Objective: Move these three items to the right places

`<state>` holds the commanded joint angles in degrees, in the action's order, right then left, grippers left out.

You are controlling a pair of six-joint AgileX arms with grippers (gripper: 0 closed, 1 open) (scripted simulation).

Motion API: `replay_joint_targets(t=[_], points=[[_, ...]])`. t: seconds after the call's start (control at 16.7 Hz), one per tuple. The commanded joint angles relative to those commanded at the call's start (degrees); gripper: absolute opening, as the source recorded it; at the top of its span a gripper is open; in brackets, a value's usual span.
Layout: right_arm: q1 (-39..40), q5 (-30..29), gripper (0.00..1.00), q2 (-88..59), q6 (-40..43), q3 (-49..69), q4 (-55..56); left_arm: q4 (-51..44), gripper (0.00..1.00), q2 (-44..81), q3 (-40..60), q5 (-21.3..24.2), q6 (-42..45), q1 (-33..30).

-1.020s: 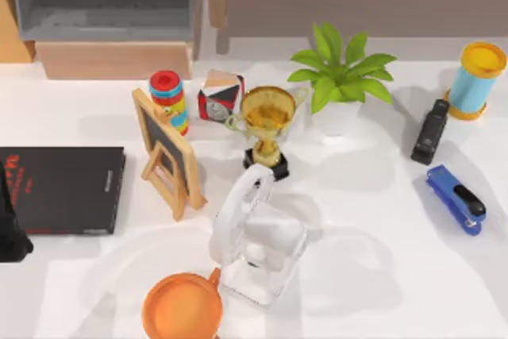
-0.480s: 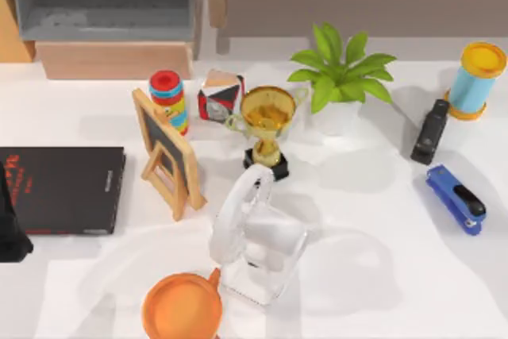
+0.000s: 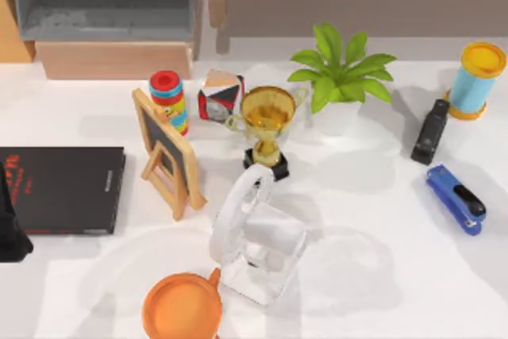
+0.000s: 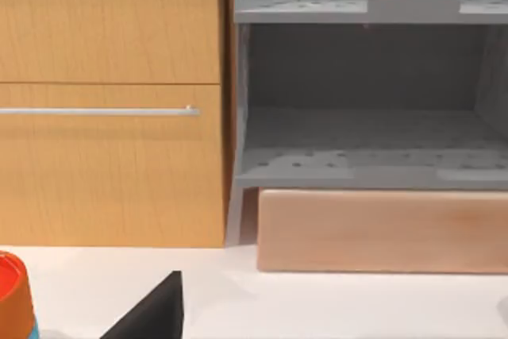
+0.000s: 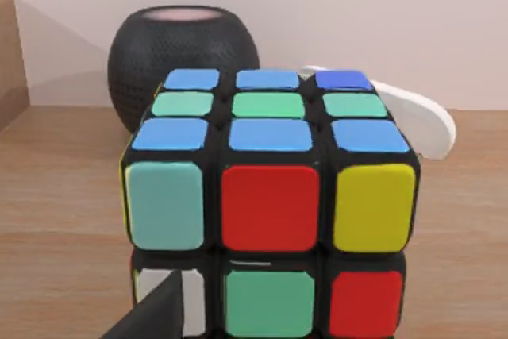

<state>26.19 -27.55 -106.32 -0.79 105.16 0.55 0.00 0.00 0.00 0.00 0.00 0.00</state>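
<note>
— Where were the arms when you looked?

— My left arm (image 3: 9, 228) sat at the table's left edge, just beside the black book (image 3: 62, 188). Its wrist camera faced the grey shelf unit (image 4: 365, 140) and the wooden cabinet (image 4: 111, 164), with a dark tip of the left gripper (image 4: 152, 319) low in frame. The right wrist camera was close to a Rubik's cube (image 5: 270, 196) on a wooden shelf (image 5: 55, 212), with a dark tip of the right gripper (image 5: 159, 317) in front of it.

— Claws apart or together?

— I could not tell for either one; too little of them showed.

— And the things to move?

— I could not say which three were meant. Behind the Rubik's cube stood a round black speaker (image 5: 184, 53) and something white (image 5: 417, 117). On the table (image 3: 381, 212), the gold trophy (image 3: 267, 129) stood upright mid-table, the potted plant (image 3: 340, 77) just to its right, the small chalkboard (image 3: 165, 152) to its left. Near the front lay white headphones on a clear stand (image 3: 255, 244), touching an orange cup (image 3: 182, 306). A blue stapler (image 3: 455, 198) and a black stapler (image 3: 430, 131) lay at the right side
</note>
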Motion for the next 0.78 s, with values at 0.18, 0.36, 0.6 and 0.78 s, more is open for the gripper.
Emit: replay_joint_targets(t=[0.18,0.36,0.6,0.78], points=[[-2.6,3.1,1.00,10.9,0.1,-10.8,-0.1,0.0,1.00,0.0,0.0,0.0,0.0,0.0],[-6.1,6.9,1.00,26.0,0.2,-25.7,-0.2,0.0,1.00,0.0,0.0,0.0,0.0,0.0],[-11.6,12.6,1.00,50.4,0.4,-49.7,-0.3,0.0,1.00,0.0,0.0,0.0,0.0,0.0],[-15.9,17.1,1.00,69.4,0.5,-68.4,-0.4,0.0,1.00,0.0,0.0,0.0,0.0,0.0]])
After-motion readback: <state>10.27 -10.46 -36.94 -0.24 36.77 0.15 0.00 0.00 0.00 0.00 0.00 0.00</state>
